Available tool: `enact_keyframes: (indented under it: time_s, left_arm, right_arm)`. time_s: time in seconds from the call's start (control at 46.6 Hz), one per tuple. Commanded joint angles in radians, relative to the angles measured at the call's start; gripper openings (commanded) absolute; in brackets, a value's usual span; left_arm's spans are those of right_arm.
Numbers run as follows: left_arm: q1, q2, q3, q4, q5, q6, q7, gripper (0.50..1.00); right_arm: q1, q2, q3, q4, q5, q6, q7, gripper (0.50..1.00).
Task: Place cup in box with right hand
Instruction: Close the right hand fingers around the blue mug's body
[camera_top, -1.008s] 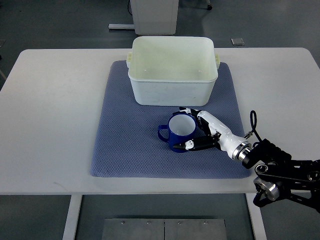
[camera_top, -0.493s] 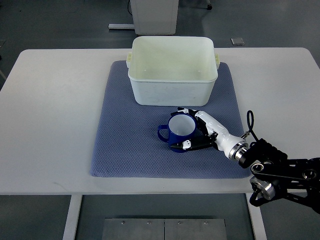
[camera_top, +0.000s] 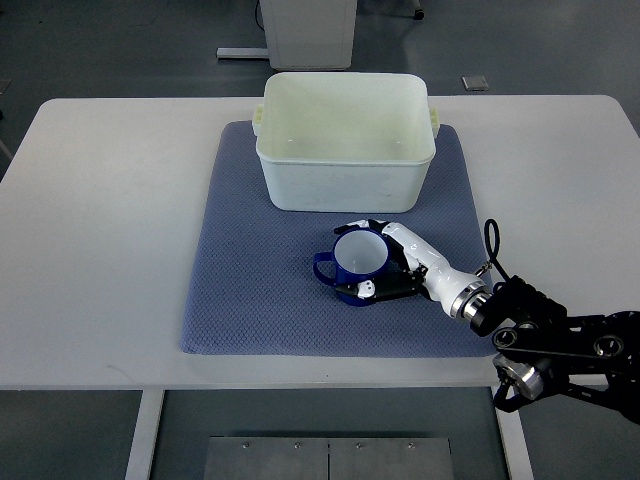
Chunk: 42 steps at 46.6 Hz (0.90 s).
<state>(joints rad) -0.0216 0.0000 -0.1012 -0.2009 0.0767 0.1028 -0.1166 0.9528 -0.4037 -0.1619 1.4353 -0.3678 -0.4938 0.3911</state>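
A: The cup (camera_top: 360, 262), dark blue, stands upright on the grey-blue mat (camera_top: 250, 290), just at six o'clock of the white box (camera_top: 345, 140), with its handle pointing to nine o'clock. Where are the fingers?

B: The fingers (camera_top: 368, 288) curl round the cup's body from the three o'clock side: one wraps the near wall at about six o'clock, others reach over the far side near the rim. The right hand (camera_top: 400, 265) looks closed on the cup, though I cannot tell how firm the contact is.

A: And further out?

B: The white palm leads to a black wrist and arm that come in from the picture's lower right. The left hand does not show.

A: So which step is this?

B: I judge it the grasp itself. The cup appears to sit on the mat, not lifted, and the box is empty.

A: What does the next move ask for?

B: A straight lift high enough to clear the box's near wall, then a carry toward twelve o'clock over the opening, keeping the cup upright. The mat lies on the white worktop (camera_top: 90, 250), so nothing else stands in the path.
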Motion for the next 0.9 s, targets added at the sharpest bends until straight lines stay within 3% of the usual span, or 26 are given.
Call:
enact_keyframes:
  time_s: [0.0, 0.257, 0.879]
  left_arm:
    - [0.0, 0.0, 0.0, 0.0, 0.0, 0.0, 0.0, 1.0]
    - [0.0, 0.0, 0.0, 0.0, 0.0, 0.0, 0.0, 1.0]
    - [0.0, 0.0, 0.0, 0.0, 0.0, 0.0, 0.0, 1.0]
  right_arm:
    - [0.004, 0.0, -0.004, 0.001, 0.007, -0.002, 0.0, 0.736]
    - [0.021, -0.001, -0.004, 0.001, 0.023, -0.002, 0.017, 0.502]
    - [0.047, -0.044, -0.01, 0.068, 0.052, 0.0, 0.078, 0.5]
